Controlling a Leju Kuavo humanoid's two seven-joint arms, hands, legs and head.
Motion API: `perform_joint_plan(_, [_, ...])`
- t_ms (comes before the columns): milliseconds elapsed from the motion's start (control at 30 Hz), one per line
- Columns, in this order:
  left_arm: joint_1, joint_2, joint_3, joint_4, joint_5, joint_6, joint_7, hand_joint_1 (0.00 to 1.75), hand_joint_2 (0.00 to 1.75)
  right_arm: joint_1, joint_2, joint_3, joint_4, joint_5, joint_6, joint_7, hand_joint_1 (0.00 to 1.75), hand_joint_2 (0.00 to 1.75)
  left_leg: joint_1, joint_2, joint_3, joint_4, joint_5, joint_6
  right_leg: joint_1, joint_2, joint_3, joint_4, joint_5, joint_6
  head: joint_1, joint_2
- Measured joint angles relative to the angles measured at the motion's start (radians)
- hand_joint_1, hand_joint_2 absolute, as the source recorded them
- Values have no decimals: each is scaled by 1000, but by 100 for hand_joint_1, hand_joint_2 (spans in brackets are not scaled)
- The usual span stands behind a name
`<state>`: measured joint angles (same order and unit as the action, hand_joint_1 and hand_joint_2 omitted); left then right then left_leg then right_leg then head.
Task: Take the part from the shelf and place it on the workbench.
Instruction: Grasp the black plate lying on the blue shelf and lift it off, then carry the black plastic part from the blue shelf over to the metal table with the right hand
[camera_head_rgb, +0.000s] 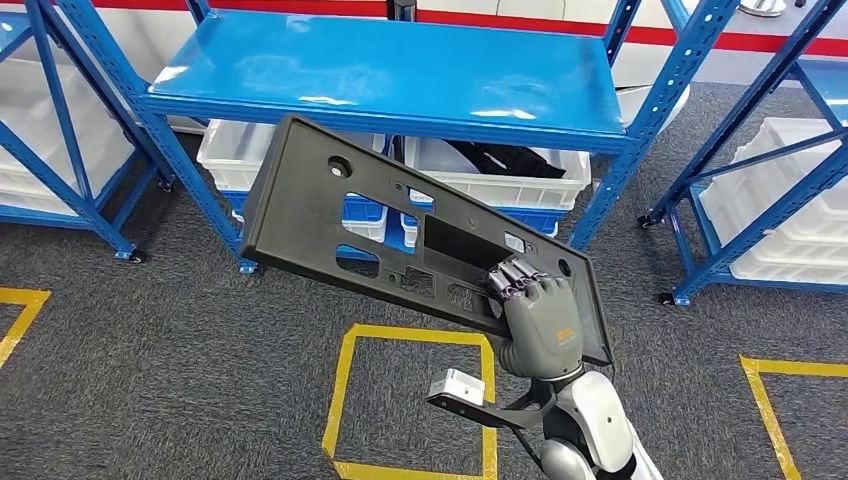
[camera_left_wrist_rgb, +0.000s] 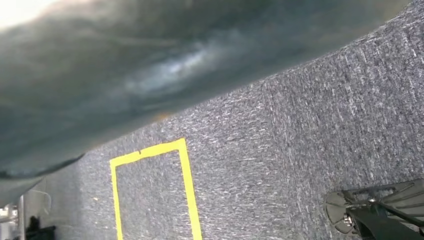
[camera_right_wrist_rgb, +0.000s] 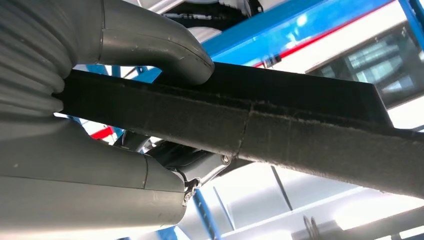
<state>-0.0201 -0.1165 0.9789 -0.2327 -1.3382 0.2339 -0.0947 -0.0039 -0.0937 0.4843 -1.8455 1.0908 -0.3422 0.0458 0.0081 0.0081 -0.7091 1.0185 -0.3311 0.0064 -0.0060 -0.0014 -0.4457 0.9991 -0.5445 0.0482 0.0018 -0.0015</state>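
Note:
The part (camera_head_rgb: 330, 215) is a large flat black panel with several cut-outs, held tilted in the air in front of the blue shelf (camera_head_rgb: 400, 75). My right hand (camera_head_rgb: 535, 315) grips its near right end, fingers curled over the top face. In the right wrist view the thumb (camera_right_wrist_rgb: 150, 45) presses one face of the panel's edge (camera_right_wrist_rgb: 280, 130) and the rest of the hand (camera_right_wrist_rgb: 60, 165) lies under it. My left hand (camera_left_wrist_rgb: 150, 75) is a blurred grey mass close to the lens, hanging over the carpet; how its fingers lie cannot be made out.
White bins (camera_head_rgb: 235, 150) and blue crates sit under the shelf's blue board. More blue racks with white bins (camera_head_rgb: 790, 210) stand at both sides. Yellow tape squares (camera_head_rgb: 345, 380) mark the grey carpet below the part.

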Motion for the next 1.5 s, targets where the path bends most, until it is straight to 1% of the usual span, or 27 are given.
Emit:
perform_joint_plan(33, [-1,-2,2,0,0,1,1,0,0,2,-2,-2,-3,-6,0,-3,175,175,0,1,0,-5,13,-6,4,1,10,-25,-9,-9,0,0])
perform_joint_plan(100, [1,-4,7,0,0,3,4,0,0,3,-5,-6,-6,-16,2,-7,175,175,4,0,0,-18,29,-21,2,1,-8,-26,9,-25,1,0])
perform_joint_plan(133, [1,-5,9,0,0,3,6,0,0,3,-5,-7,-7,-19,2,-8,175,175,6,0,-5,-11,11,-26,-1,0,-19,-26,22,-35,1,0])
perform_joint_plan(167, [2,-5,11,0,0,4,8,0,0,4,-5,-7,-8,-21,3,-9,175,175,8,-1,-14,16,-31,-30,-5,-1,-31,-28,36,-44,0,0])
perform_joint_plan(233, [3,-7,13,0,0,4,10,0,0,4,-6,-8,-8,-22,3,-10,175,175,10,-4,-39,132,-150,-36,-6,-1,-56,-27,62,-55,-2,0])
perform_joint_plan(267, [2,-8,13,0,0,4,10,0,0,4,-6,-8,-8,-22,3,-10,175,175,10,-6,-48,201,-190,-39,-4,-2,-69,-26,74,-56,-3,0])
perform_joint_plan(300, [2,-8,14,0,0,4,10,0,0,4,-6,-8,-8,-22,4,-10,175,175,10,-7,-49,255,-203,-42,-3,-2,-83,-23,87,-55,-3,0])
perform_joint_plan(367, [0,-9,14,0,0,4,10,0,0,5,-6,-8,-8,-22,4,-10,175,175,11,-7,-4,273,-169,-42,-2,-1,-117,-15,108,-51,-3,0])
perform_joint_plan(400, [-1,-9,14,0,0,4,11,0,0,5,-7,-8,-8,-23,4,-10,175,175,11,-7,45,229,-148,-40,-2,-1,-133,-8,116,-48,-3,0])
perform_joint_plan(467, [-4,-9,14,0,0,4,11,0,0,5,-7,-9,-9,-25,4,-10,175,175,9,-11,154,91,-158,-32,0,0,-156,4,129,-38,-3,0])
perform_joint_plan(533, [-6,-9,14,0,-2,5,11,0,0,5,-8,-9,-11,-26,4,-10,175,175,2,-16,202,8,-184,-20,1,-1,-165,7,143,-24,-2,0])
perform_joint_plan(600, [-5,-10,14,0,-5,5,13,0,0,8,-9,-9,-13,-27,3,-12,175,175,-3,-13,191,-4,-172,-1,-1,-3,-172,7,155,-9,-2,0])
perform_joint_plan(633, [-5,-11,14,0,-8,5,14,0,0,11,-9,-10,-14,-27,2,-12,175,175,-2,-10,180,-7,-161,11,-1,-2,-181,16,144,-7,-2,0])
perform_joint_plan(700, [-5,-12,14,0,-16,6,14,0,0,18,-12,-14,-18,-27,1,-12,175,175,2,-5,150,-12,-134,28,-2,0,-213,83,74,-14,0,0])
perform_joint_plan(767, [-5,-11,14,0,-22,6,12,0,0,27,-15,-21,-23,-27,-1,-12,175,175,1,-3,118,-11,-106,32,-4,0,-247,208,-14,-19,3,0])
perform_joint_plan(833, [-5,-11,14,0,-29,6,10,0,0,36,-18,-29,-28,-27,-4,-12,175,175,1,-1,82,-10,-76,30,-7,0,-245,294,-30,-1,3,0])
perform_joint_plan(867, [-4,-11,14,0,-34,6,9,0,0,41,-19,-33,-30,-27,-5,-12,175,175,2,0,63,-10,-61,27,-9,0,-222,291,-11,14,4,0])
perform_joint_plan(933, [-3,-12,14,-1,-44,6,6,0,0,52,-22,-41,-39,-26,-9,-12,175,175,3,1,30,-8,-33,19,-12,0,-122,182,24,32,4,0])
perform_joint_plan(967, [-3,-12,13,-1,-49,6,4,0,0,57,-23,-45,-45,-26,-11,-12,175,175,1,1,18,-7,-20,14,-11,0,-58,94,19,29,4,0])
perform_joint_plan(1033, [0,-11,13,-1,-57,6,-2,0,0,70,-26,-56,-58,-26,-19,-10,175,175,-1,0,11,-13,6,2,-7,4,14,-18,-3,13,2,0])
perform_joint_plan(1100, [4,-11,13,-1,-63,6,-7,0,0,85,-30,-67,-68,-26,-26,-9,175,175,0,-1,13,-25,30,-11,-6,6,9,-30,4,-5,-1,0])
perform_joint_plan(1167, [7,-10,12,-1,-67,6,-12,0,0,97,-33,-77,-76,-26,-28,-9,175,175,4,-4,1,-5,-5,-20,-11,3,-9,-28,23,-25,-4,0])
perform_joint_plan(1267, [10,-10,11,-1,-74,4,-19,0,0,112,-37,-88,-86,-28,-28,-9,175,175,7,-7,-36,164,-167,-28,-13,0,-44,-27,59,-45,-9,0])
perform_joint_plan(1300, [9,-10,11,-1,-74,3,-21,0,0,115,-37,-91,-88,-29,-28,-9,175,175,7,-8,-42,229,-197,-31,-11,0,-57,-25,70,-46,-9,0])
perform_joint_plan(1367, [8,-10,11,-1,-75,2,-22,0,0,119,-39,-96,-90,-31,-27,-10,175,175,8,-8,-16,278,-185,-33,-10,0,-85,-16,90,-43,-9,0])
perform_joint_plan(1433, [6,-10,11,-1,-76,2,-22,0,0,123,-39,-99,-92,-33,-27,-12,175,175,11,-10,76,186,-153,-31,-10,1,-115,-1,102,-35,-10,0])
perform_joint_plan(1500, [4,-10,11,-1,-76,2,-22,0,0,125,-40,-101,-98,-33,-27,-12,175,175,9,-16,166,58,-162,-25,-8,1,-137,13,113,-22,-9,0])
